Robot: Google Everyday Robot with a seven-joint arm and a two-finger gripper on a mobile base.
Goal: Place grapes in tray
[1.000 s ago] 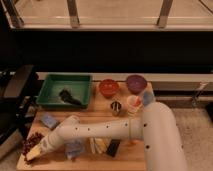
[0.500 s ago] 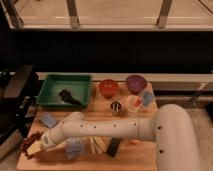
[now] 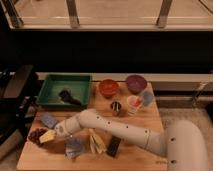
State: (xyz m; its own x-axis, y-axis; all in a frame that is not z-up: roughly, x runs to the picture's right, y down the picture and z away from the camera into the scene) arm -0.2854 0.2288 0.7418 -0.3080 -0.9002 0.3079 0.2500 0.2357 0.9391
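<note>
One gripper (image 3: 46, 136) against the grapes (image 3: 35, 134), tray (image 3: 55, 89) apart.

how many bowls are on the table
2. The red bowl sits right of the green tray; the purple bowl is right of the red one. The gripper is at the table's front left by the grapes. None seem hidden.

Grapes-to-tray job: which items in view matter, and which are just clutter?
Job:
- grapes, front-left of the table
- green tray, back-left
- gripper, right beside the grapes

Clutter:
- dark lump in the tray
- red bowl
- purple bowl
- white cup
- blue pouch
</note>
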